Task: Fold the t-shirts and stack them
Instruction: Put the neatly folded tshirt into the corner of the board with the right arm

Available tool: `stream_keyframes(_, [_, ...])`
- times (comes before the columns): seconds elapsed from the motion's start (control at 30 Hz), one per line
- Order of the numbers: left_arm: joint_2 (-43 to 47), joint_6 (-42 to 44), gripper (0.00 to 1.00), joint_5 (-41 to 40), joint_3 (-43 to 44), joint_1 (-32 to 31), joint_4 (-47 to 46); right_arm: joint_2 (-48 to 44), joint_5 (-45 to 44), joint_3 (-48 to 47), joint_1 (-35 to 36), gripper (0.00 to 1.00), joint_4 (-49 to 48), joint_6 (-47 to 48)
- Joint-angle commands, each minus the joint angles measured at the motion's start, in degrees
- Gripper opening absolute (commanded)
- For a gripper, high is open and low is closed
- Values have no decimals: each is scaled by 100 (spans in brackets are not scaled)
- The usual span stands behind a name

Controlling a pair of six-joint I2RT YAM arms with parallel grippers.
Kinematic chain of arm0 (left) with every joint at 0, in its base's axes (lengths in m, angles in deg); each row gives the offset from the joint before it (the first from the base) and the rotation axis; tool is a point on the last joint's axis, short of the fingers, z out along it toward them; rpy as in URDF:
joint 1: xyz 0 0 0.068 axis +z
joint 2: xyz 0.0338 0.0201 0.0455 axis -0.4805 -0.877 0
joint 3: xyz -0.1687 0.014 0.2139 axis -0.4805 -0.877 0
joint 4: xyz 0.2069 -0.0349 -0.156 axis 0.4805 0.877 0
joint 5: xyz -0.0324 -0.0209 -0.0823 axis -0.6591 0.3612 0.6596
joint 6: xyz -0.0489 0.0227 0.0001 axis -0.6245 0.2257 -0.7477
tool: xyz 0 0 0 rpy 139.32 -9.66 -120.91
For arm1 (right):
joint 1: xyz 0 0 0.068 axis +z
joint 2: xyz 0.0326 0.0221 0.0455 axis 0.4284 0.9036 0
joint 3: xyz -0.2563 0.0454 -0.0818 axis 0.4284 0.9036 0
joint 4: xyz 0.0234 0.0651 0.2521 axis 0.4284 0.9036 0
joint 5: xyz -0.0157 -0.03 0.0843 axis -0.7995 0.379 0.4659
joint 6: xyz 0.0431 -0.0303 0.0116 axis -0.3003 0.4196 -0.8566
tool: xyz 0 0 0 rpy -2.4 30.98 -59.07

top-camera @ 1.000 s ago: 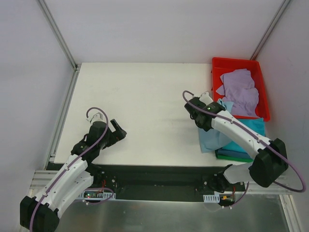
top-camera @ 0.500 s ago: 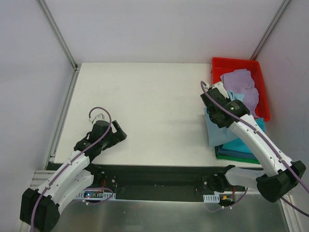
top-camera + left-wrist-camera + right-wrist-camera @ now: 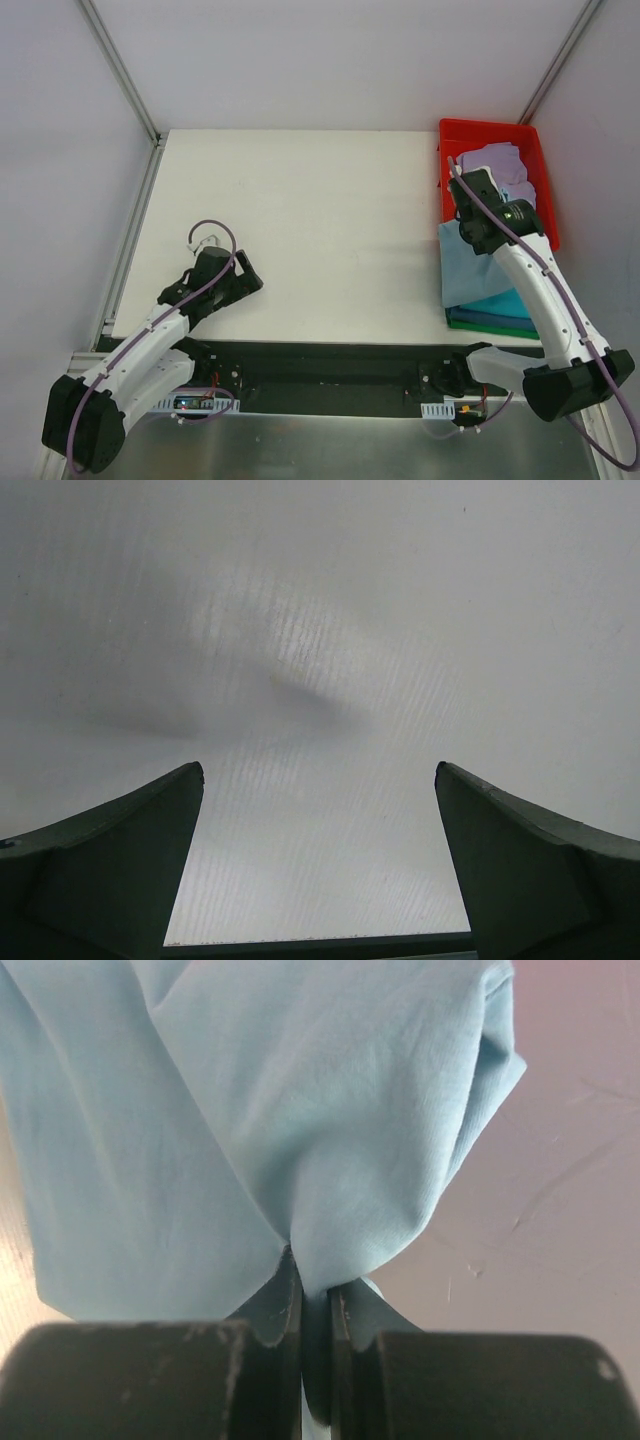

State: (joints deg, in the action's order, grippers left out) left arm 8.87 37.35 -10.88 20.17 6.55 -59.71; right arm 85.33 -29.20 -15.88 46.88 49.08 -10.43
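Observation:
My right gripper is shut on a pinch of the light blue t-shirt, beside the left wall of the red bin. The shirt hangs from the jaws and drapes over a stack of folded t-shirts: a teal one on top, with blue and dark green edges under it. In the right wrist view the light blue t-shirt bunches between my closed fingertips. A crumpled lavender t-shirt lies in the bin. My left gripper rests low at the near left, open and holding nothing.
The white table stretches between the arms. The red bin sits at its far right corner, close to the right arm. Metal frame rails run along the left edge, and a black base bar along the near edge.
My right gripper carried the light blue t-shirt a little rightward and up, to beside the bin, so the shirt now drapes farther over the stack. The left arm shifted slightly towards its base.

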Motion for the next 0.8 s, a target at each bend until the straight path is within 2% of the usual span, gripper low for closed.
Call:
stream_keyframes(0.0, [-89, 133, 99, 9, 237, -33, 9, 38, -16, 73, -472, 0, 148, 288])
stream_keyframes(0.23, [-80, 195, 99, -8, 255, -33, 18, 206, 107, -146, -816, 0, 7, 323])
stream_keyframes(0.5, [-124, 204, 99, 53, 255, -33, 9, -251, 1425, -515, -816, 0, 156, 314])
stream_keyframes(0.77, [-168, 195, 99, 97, 272, -33, 9, -313, 1540, -893, -816, 0, 508, 349])
